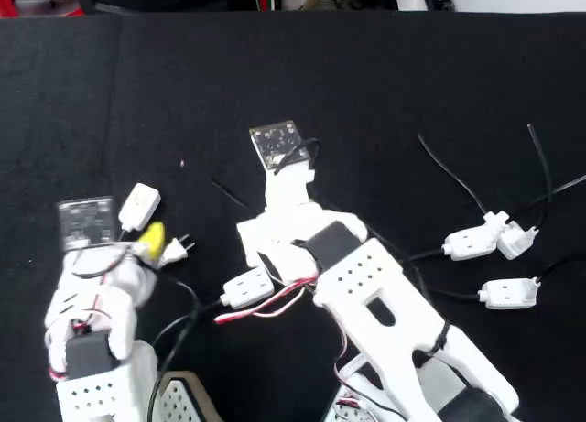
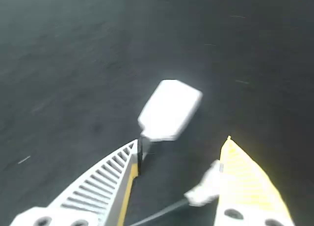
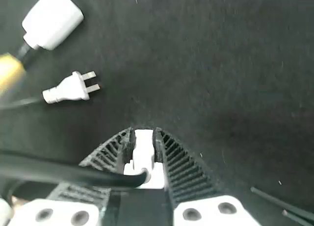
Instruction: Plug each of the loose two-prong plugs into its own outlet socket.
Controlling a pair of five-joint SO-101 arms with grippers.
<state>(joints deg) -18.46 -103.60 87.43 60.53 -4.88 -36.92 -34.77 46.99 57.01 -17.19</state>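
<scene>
- Black cloth table, matte and faintly fuzzy
- loose plug: white moulded body, two flat prongs, thin dark cord; it lies toward the left edge, just beside a rounded white socket
- left gripper: one ribbed white finger and one yellow, spread wide and holding nothing, socket just past the tips
- right gripper: dark ribbed fingers clamped on a white corded connector
- second socket: blocky, white, near the right edge
</scene>
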